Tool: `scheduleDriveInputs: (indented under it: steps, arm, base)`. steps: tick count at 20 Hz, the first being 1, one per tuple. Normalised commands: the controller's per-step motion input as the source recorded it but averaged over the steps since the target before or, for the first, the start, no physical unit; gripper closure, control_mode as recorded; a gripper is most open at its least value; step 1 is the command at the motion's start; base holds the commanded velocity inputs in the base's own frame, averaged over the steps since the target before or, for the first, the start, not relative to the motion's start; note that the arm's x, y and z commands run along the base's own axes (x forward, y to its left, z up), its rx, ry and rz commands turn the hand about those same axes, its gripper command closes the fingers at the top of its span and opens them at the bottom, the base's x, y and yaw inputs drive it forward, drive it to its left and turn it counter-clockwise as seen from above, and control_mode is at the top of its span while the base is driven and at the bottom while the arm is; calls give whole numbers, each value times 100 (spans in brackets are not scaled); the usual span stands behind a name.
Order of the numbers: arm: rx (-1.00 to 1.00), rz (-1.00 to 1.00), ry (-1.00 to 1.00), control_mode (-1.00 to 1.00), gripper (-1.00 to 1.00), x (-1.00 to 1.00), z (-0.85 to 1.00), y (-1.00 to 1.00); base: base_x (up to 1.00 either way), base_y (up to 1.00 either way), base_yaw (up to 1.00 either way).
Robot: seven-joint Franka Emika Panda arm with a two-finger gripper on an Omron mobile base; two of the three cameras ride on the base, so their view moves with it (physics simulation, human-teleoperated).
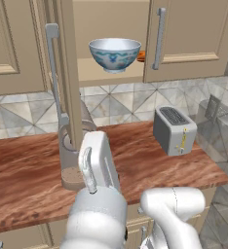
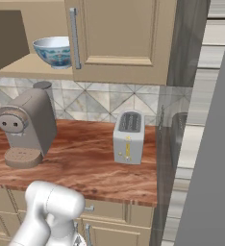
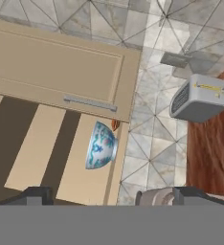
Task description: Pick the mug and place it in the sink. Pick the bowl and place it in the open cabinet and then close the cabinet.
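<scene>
The white bowl (image 1: 115, 54) with a pale blue pattern stands upright on the lower shelf of the open cabinet (image 1: 99, 75). It also shows past the closed door's edge (image 2: 54, 52). In the rolled hand view the bowl (image 3: 100, 146) lies on its side in the picture, well ahead of my gripper (image 3: 114, 196). The gripper is open, its fingertips (image 3: 37, 195) far apart with nothing between them. My hand (image 1: 99, 158) hangs in front of the counter, below the shelf and apart from the bowl. The open cabinet door (image 1: 69, 73) stands edge-on at the left. The mug and the sink are out of view.
A small orange item (image 1: 141, 56) sits behind the bowl. A silver toaster (image 1: 174, 130) stands on the wooden counter (image 1: 18, 170) to the right. A grey coffee machine (image 2: 28, 127) stands under the shelf, well ahead of my hand. The right cabinet door (image 1: 189, 34) is shut.
</scene>
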Motion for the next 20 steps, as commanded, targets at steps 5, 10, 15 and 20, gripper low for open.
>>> scheduleDriveInputs:
  steps: [5, 10, 15, 20]
  arm:
    - [0, -11, -6, -100, -100, -28, 0, 27]
    - [0, -6, -3, -100, -100, -8, 0, 42]
    - [0, -4, 0, -100, -100, 0, 4, 54]
    - [0, -3, 0, -100, -100, 1, 12, 46]
  base:
    - [0, 0, 0]
    - [0, 0, 0]
    - [0, 0, 0]
    - [0, 0, 0]
